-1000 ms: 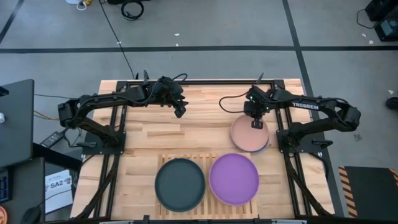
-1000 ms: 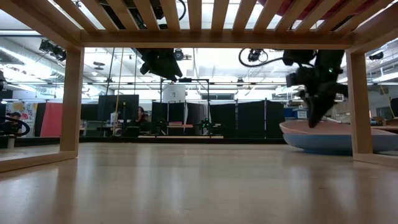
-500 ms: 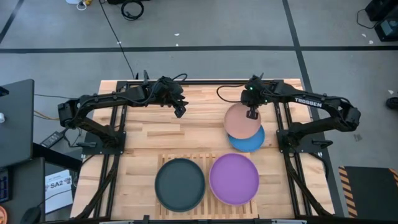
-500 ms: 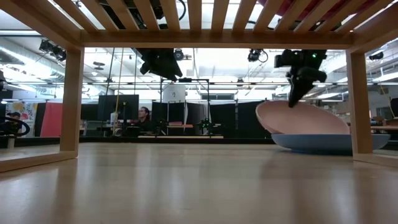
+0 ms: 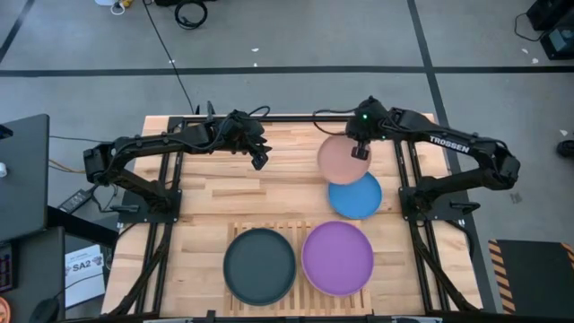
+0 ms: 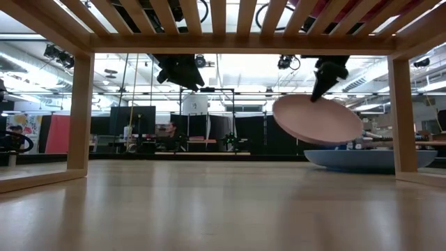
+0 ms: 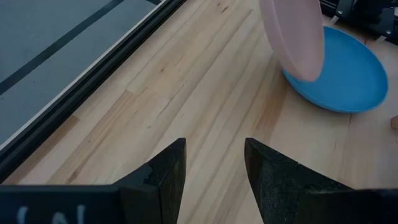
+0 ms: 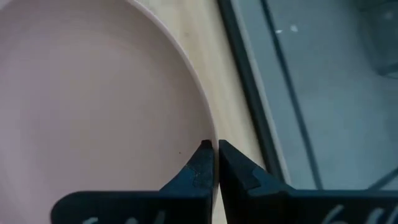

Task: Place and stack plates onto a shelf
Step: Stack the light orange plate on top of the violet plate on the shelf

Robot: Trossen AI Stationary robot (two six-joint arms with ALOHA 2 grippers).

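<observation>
We note the right claw [image 5: 360, 152] pinched tight on the rim of the pale pink plate [image 5: 341, 160], which hangs clear of the counter [image 5: 287, 193], tilted, its far edge lower than the gripped edge in the low view. The left claw [image 5: 259, 161] waits over the middle-back of the counter, fingers spread, holding nothing.

The blue plate [image 5: 355, 197] lies flat on the counter just below the pink one, uncovered except for a small overlap from above. On the shelf [image 5: 299, 231] at the front sit the dark grey plate [image 5: 259, 265] and the purple plate [image 5: 337, 257], side by side, each filling about half the rack.

Step in hand, as we judge it: carry the pink plate to the shelf and stack it.
- A rim pinch leaves the plate free to swing; we would move slowly and keep it level enough not to slip.
- Clear the blue plate fully before travelling forward.
- Lower onto the purple plate, the nearer one, centred so rims nest; let go only once it rests.
- Watch for the low edge catching the shelf slats or the purple rim first.

The pink plate: round, matte, low upturned rim, smooth unmarked face in the right wrist view; about the size of the blue one, smaller than the other two, by our reckoning.
</observation>
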